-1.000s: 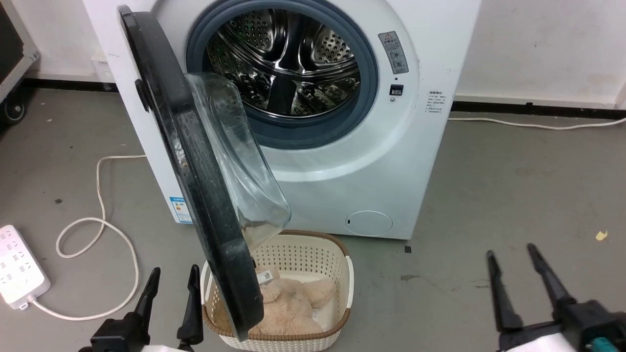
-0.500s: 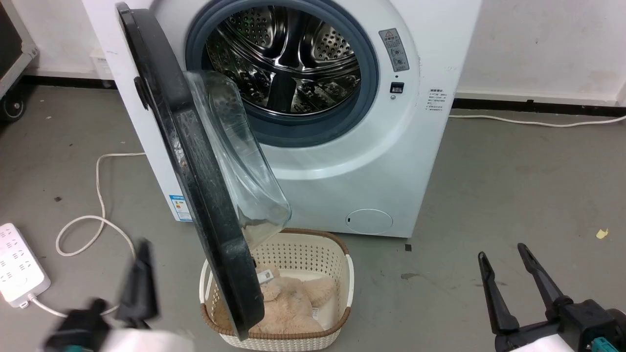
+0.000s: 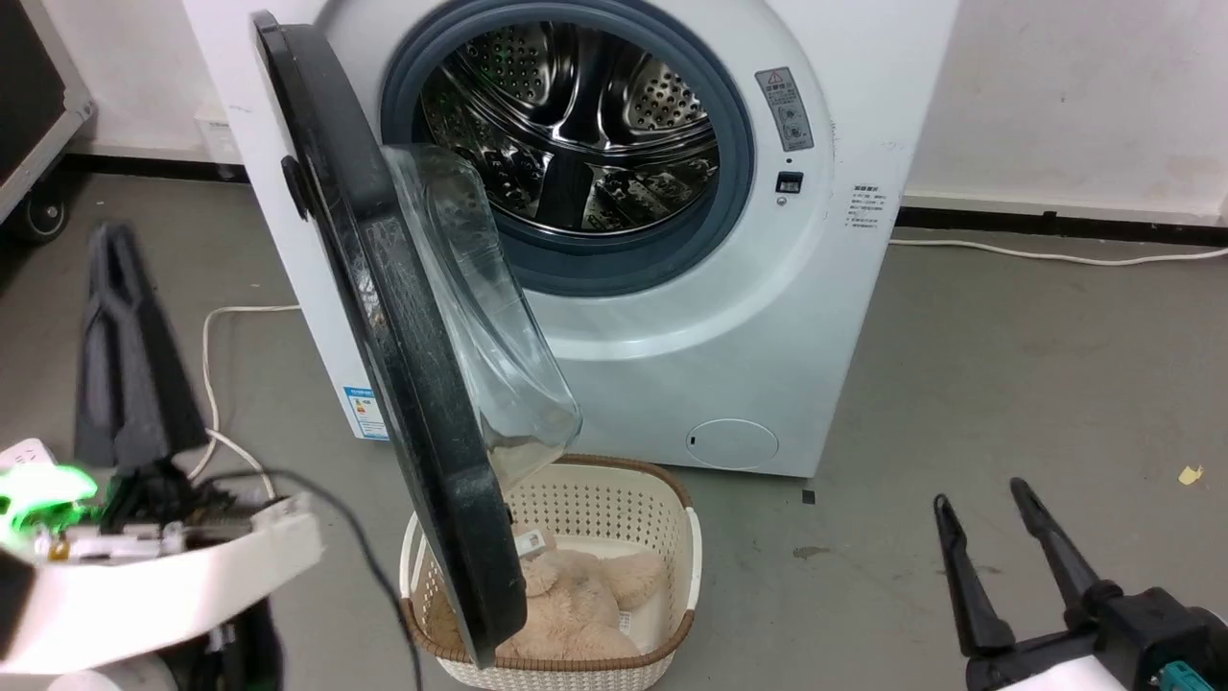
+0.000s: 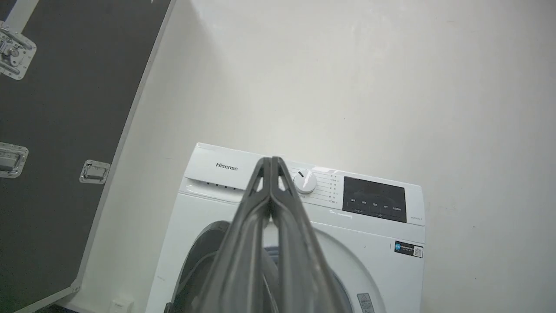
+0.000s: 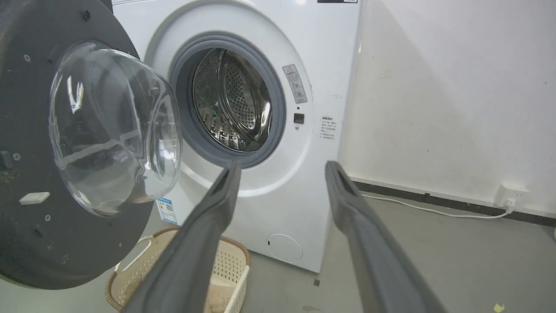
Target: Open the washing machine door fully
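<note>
The washing machine door (image 3: 384, 288), a black disc with a clear glass bowl (image 3: 480, 317), stands swung out roughly square to the white washer (image 3: 672, 317), edge-on to the head view. Its inner face (image 5: 26, 243) and bowl fill the left of the right wrist view. My left gripper (image 3: 117, 240) is raised to the door's left, apart from it, blurred, with its fingers pressed together and nothing between them. In the left wrist view the shut left gripper (image 4: 271, 161) points at the washer's control panel. My right gripper (image 3: 980, 494) hangs open low on the right; the right gripper (image 5: 283, 167) faces the steel drum.
A cream basket (image 3: 672, 499) with a beige plush toy sits on the floor under the door's lower edge. A white cable (image 3: 206, 365) and a power strip (image 3: 29, 451) lie at the left. A black case (image 4: 65, 130) stands left of the washer.
My left gripper has shut and swung up from the bottom edge to the door's left, its pale forearm now in view. The head camera shifted slightly. The door and right gripper have barely moved.
</note>
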